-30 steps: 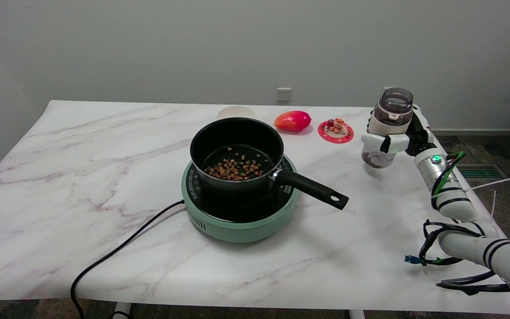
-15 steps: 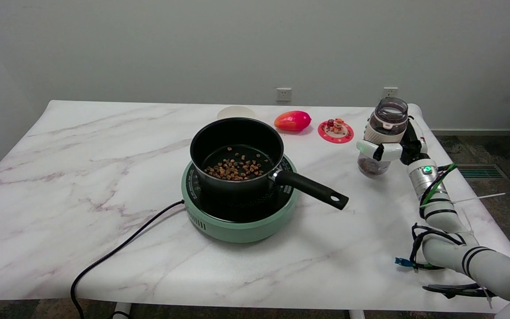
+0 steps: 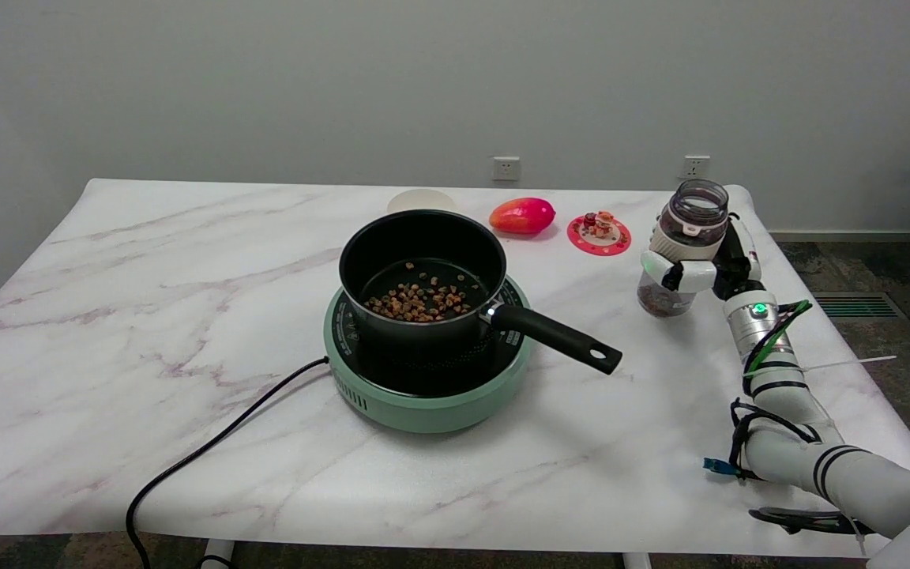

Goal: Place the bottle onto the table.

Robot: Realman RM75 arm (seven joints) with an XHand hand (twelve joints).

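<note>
The right hand [image 3: 700, 265] wraps its fingers around the open-topped clear bottle [image 3: 680, 245], held upright near the counter's [image 3: 147, 276] right edge, its base just above the surface. Toward the middle, a black saucepan [image 3: 422, 276] sits on a green hotplate [image 3: 423, 387].

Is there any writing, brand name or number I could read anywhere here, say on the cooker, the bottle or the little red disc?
Nothing can be read.
Green cooker: pale marks ring its black top, too small and blurred.
Bottle, held by the right hand: no legible text shows.
Red disc: only pale dots and tiny figures.
</note>
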